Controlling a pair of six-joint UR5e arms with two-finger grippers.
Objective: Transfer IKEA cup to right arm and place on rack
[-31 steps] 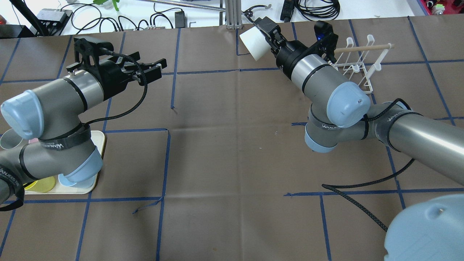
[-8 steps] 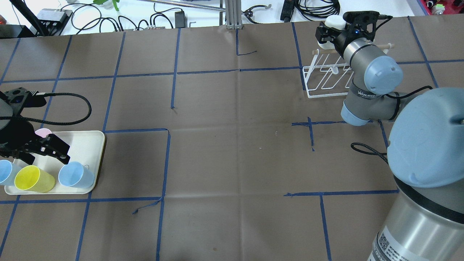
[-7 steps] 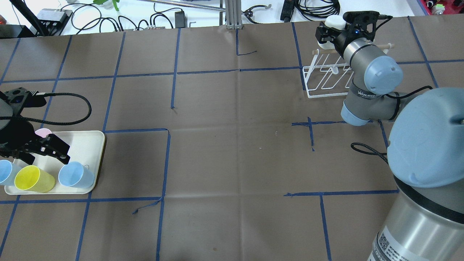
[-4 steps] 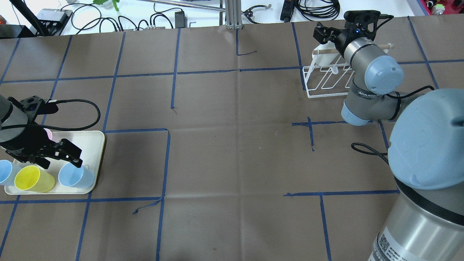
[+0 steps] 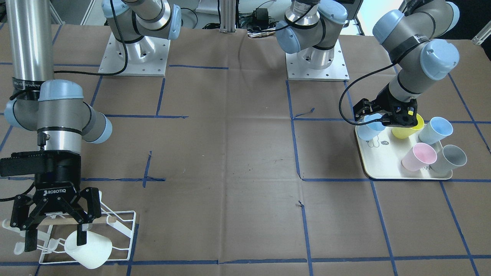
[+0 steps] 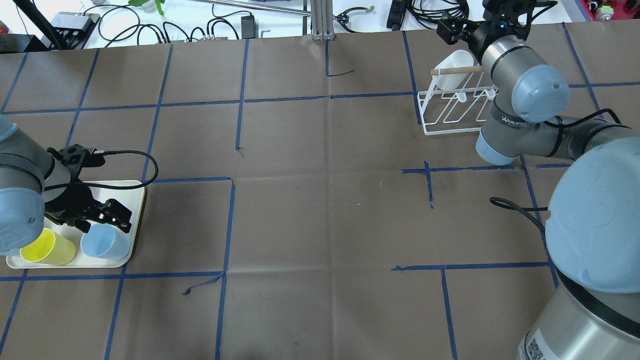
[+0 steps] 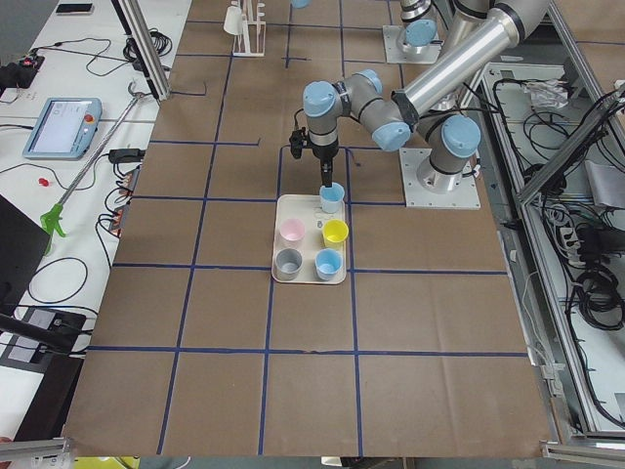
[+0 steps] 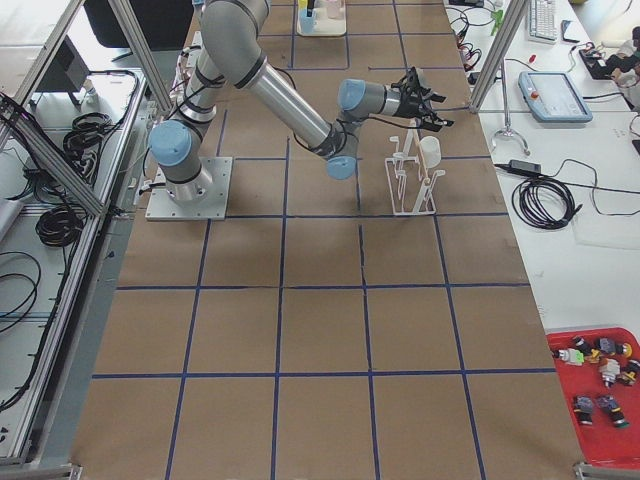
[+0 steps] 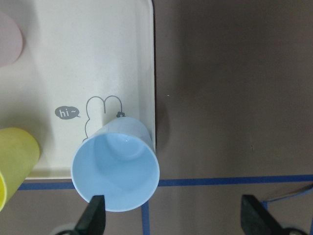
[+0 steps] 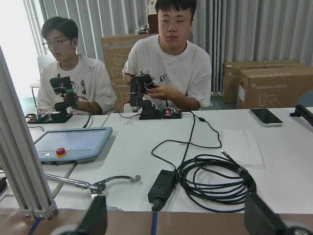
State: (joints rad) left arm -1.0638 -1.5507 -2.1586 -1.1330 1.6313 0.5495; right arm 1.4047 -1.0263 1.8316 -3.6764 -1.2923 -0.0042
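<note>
IKEA cup tilted on rack, seemingly free of wide-open right end effector just above

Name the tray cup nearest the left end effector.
The light blue cup at the cream tray's corner, by the rabbit drawing, right under the left end effector; the other light blue cup stands beyond the yellow cup.

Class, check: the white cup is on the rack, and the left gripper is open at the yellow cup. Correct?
No: the left gripper is open at a light blue cup, not the yellow cup, as the left wrist-mounted view shows. The white cup is on the rack.
</note>
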